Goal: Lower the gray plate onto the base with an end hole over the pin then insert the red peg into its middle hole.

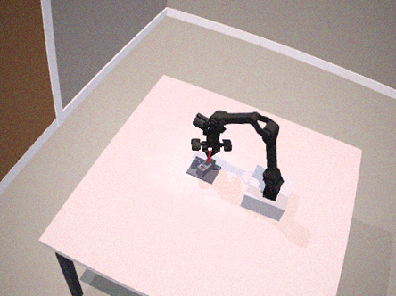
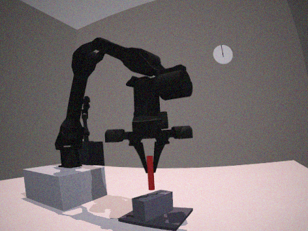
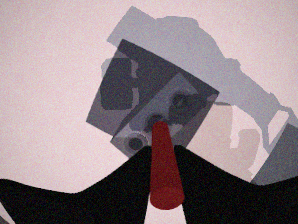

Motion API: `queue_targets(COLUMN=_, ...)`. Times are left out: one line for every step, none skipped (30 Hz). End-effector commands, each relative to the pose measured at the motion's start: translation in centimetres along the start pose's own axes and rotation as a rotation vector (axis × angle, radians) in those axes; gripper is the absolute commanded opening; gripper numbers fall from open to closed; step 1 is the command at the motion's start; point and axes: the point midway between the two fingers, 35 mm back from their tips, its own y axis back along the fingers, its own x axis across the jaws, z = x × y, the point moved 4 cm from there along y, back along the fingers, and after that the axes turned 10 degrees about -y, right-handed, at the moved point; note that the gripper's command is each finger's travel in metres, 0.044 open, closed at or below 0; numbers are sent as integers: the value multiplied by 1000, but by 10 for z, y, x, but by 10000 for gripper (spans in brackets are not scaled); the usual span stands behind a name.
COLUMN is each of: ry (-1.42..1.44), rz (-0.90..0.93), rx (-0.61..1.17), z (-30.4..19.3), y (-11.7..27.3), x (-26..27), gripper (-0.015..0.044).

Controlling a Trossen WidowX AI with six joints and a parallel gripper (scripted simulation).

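The gray plate (image 1: 204, 170) (image 2: 151, 208) (image 3: 175, 86) looks like a thick bar with three round openings, lying flat on the dark square base (image 1: 196, 172) (image 2: 163, 222) (image 3: 146, 65). A light ring shows around one end opening in the wrist view; the pin itself is hard to make out. My gripper (image 1: 209, 155) (image 2: 150, 171) (image 3: 162, 152) is shut on the red peg (image 1: 208, 159) (image 2: 151, 183) (image 3: 166, 175), which hangs nearly upright, slightly tilted. Its lower end is a little above the plate and partly covers the middle hole in the wrist view.
The arm's light gray pedestal block (image 1: 262, 207) (image 2: 46, 189) (image 3: 281, 159) stands on the white table (image 1: 132, 201) (image 2: 248, 192) (image 3: 45, 100), away from the base. Arm shadows fall over the base and the table beside it.
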Motion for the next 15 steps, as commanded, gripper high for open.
queue_targets(ry=0, rz=0, rx=0, z=0, y=0, x=0, gripper=0)
queue_targets(ry=0, rz=0, rx=0, z=0, y=0, x=0, gripper=0)
queue_targets(ry=0, rz=0, rx=0, z=0, y=0, x=0, gripper=0)
queue_targets(ry=0, rz=0, rx=0, z=0, y=0, x=0, gripper=0)
queue_targets(ry=0, rz=0, rx=0, z=0, y=0, x=0, gripper=0)
queue_targets(ry=0, rz=0, rx=0, z=0, y=-1, x=0, gripper=0)
queue_targets(ry=0, rz=0, rx=0, z=0, y=-1, x=0, gripper=0)
queue_targets(ry=1, rz=0, rx=0, z=0, y=-2, x=0, gripper=0)
queue_targets(ry=1, rz=0, rx=1, z=0, y=-4, x=0, gripper=0)
queue_targets(ry=1, rz=0, rx=1, z=0, y=-5, x=0, gripper=0)
queue_targets(ry=2, rz=1, rx=1, z=0, y=-6, x=0, gripper=0)
queue_targets(ry=2, rz=1, rx=2, z=0, y=-8, x=0, gripper=0)
queue_targets(ry=3, rz=1, rx=2, z=0, y=-10, x=0, gripper=0)
queue_targets(ry=3, rz=1, rx=2, z=-1, y=-11, x=0, gripper=0)
queue_targets(ry=4, rz=1, rx=2, z=-1, y=-13, x=1, gripper=0)
